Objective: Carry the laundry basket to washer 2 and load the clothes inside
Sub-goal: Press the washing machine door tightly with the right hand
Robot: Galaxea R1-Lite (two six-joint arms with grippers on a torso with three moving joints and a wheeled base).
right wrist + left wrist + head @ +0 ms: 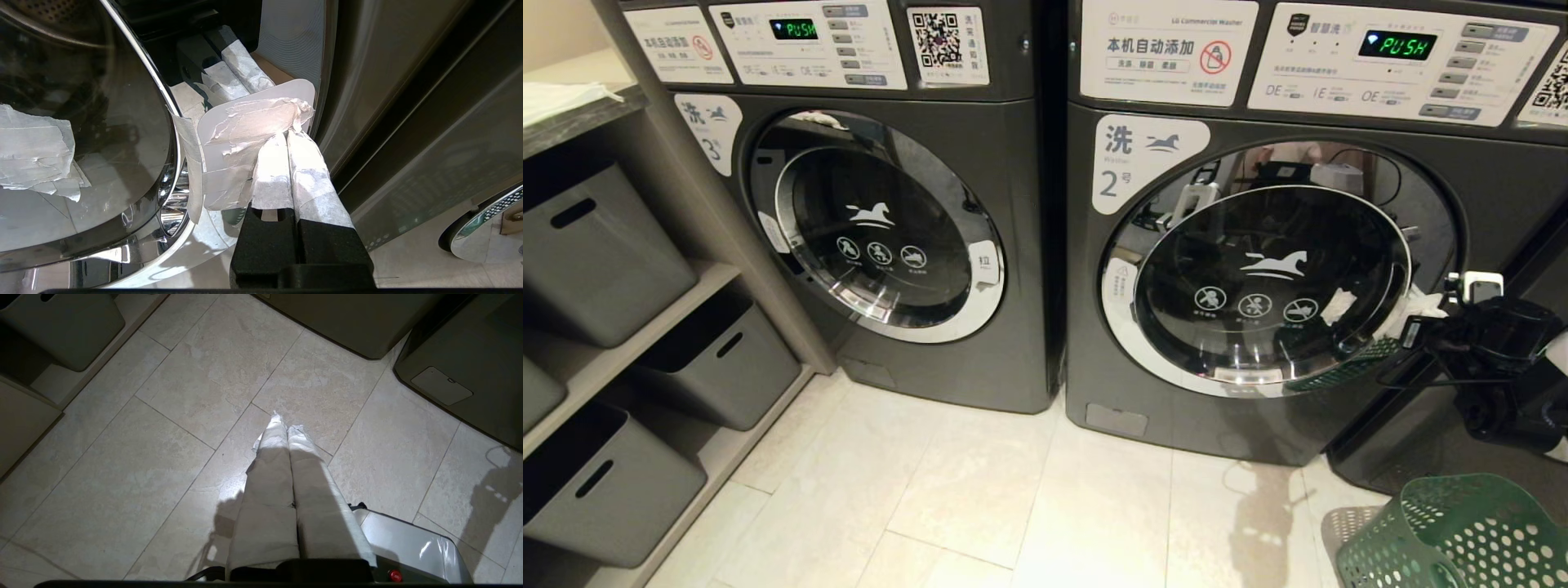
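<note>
Washer 2 (pixel 1131 159) stands at the right, its round glass door (pixel 1270 282) closed or nearly so. My right gripper (pixel 1409 314) is at the door's right rim. In the right wrist view its tape-wrapped fingers (pixel 271 171) are pressed shut, and the right gripper (pixel 287 132) tip touches the taped white pull tab (pixel 245 122) on the door's edge. The dark green laundry basket (pixel 1454 535) sits on the floor at the lower right. The clothes are out of view. My left gripper (pixel 286 424) hangs shut and empty over the tiles, outside the head view.
Washer 3 (pixel 882 229) stands left of washer 2, door closed. Grey storage bins (pixel 596 245) fill the shelves at far left. A dark panel (pixel 1421 441) flanks washer 2 on the right. Pale floor tiles (pixel 1013 490) lie before the machines. My base's corner (pixel 408 543) sits under the left arm.
</note>
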